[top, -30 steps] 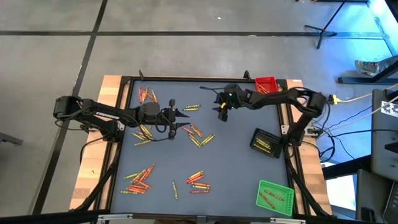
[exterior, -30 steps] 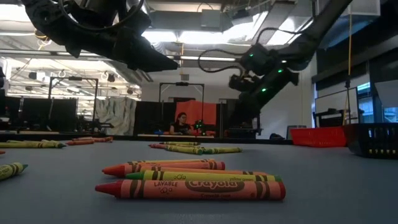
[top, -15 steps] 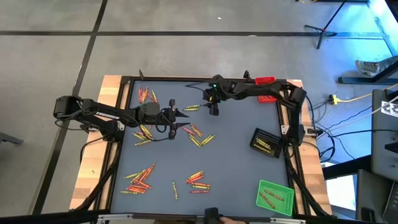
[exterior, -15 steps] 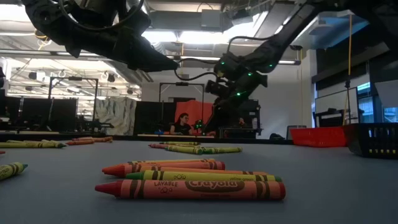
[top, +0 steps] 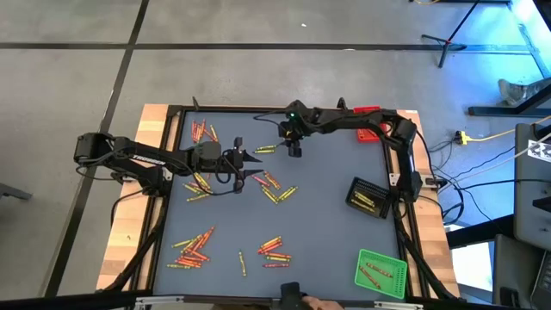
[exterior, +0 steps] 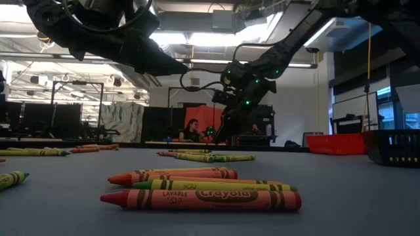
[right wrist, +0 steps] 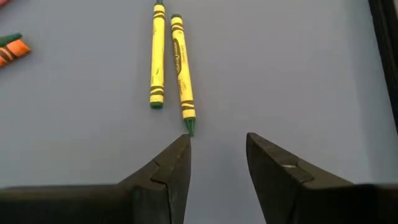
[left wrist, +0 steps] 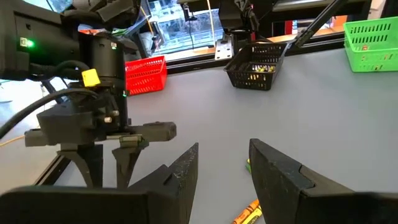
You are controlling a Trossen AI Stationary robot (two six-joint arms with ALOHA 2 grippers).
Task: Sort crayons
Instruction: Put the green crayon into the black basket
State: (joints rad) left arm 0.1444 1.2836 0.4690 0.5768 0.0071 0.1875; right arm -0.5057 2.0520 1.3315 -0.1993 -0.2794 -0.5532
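Right hand (top: 294,150), fingers spread and empty, hovers near two yellow crayons (top: 265,149) at the tabletop's (top: 327,215) twelve o'clock; left hand (top: 255,157) spread, empty.

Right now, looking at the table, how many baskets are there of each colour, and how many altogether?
Red basket: 1
Black basket: 1
Green basket: 1
Total: 3
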